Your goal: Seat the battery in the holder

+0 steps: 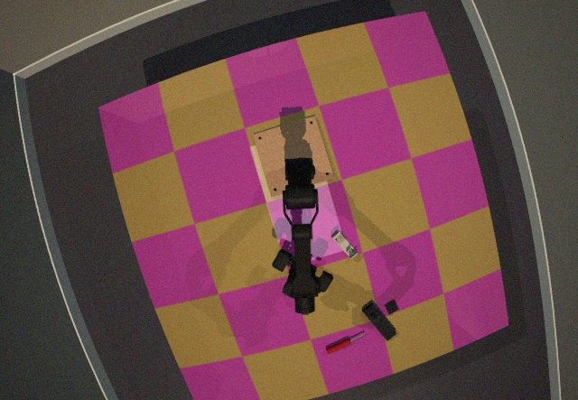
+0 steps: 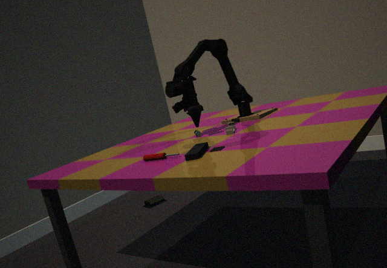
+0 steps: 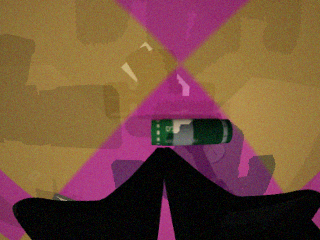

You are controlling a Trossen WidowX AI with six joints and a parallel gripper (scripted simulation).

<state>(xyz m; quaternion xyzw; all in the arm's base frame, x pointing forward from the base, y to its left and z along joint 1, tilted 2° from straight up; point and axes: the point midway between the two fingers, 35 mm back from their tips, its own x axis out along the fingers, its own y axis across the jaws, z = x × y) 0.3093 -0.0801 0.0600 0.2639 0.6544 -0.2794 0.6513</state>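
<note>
The green battery [image 2: 197, 132] [image 3: 192, 132] lies on its side on the checkered table, away from the holder. In the top view the arm hides most of it. The pale holder [image 1: 344, 244] [image 2: 230, 129] stands on the table nearer the arm's base, with no battery in it. My gripper [image 2: 197, 125] [image 3: 163, 154] is shut and empty, pointing down just above the battery. In the wrist view its tips are beside the battery's long side, near the end with the white marks. The top view does not show the fingertips.
A black box [image 1: 378, 320] [image 2: 196, 151] and a small dark square [image 1: 391, 306] [image 2: 217, 149] lie farther from the arm's base. A red screwdriver [image 1: 338, 345] [image 2: 155, 156] lies beside the box. The arm stands on a wooden board [image 1: 270, 153] [image 2: 265, 113].
</note>
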